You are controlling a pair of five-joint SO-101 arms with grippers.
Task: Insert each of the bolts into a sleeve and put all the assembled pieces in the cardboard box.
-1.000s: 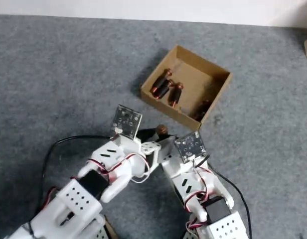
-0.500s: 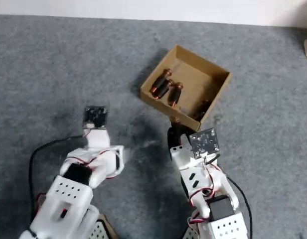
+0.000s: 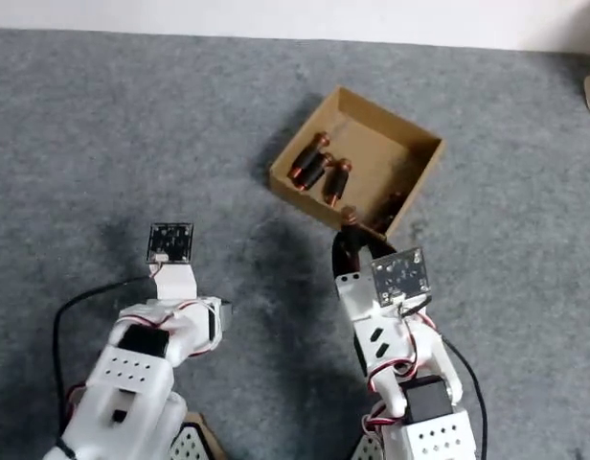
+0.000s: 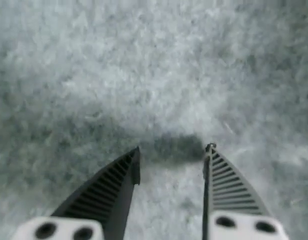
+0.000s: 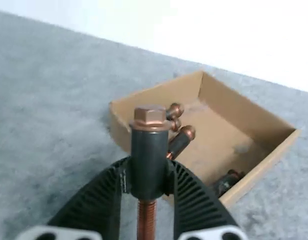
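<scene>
Right gripper (image 5: 146, 172) pinches sleeved bolt (image 5: 148, 145) upright nr cardboard box (image 5: 254, 125); left gripper (image 4: 171, 155) spread, prob. close over carpet (image 4: 144, 60).

The cardboard box (image 3: 386, 153) sits on the table (image 3: 103, 125) in the upper middle of the high view, a little right of centre. Three assembled pieces (image 3: 309, 163) lie side by side in its left half, and a fourth piece (image 3: 389, 209) lies against its lower right wall. Just below the box's near wall, the right gripper (image 3: 349, 240) clamps a bolt-and-sleeve piece (image 3: 350, 218), bolt head toward the box. The right arm (image 3: 400, 364) runs down to the lower right edge. The left arm (image 3: 142, 355) fills the lower left, well apart from the box, with the left gripper (image 4: 171, 152) parted over bare table.
</scene>
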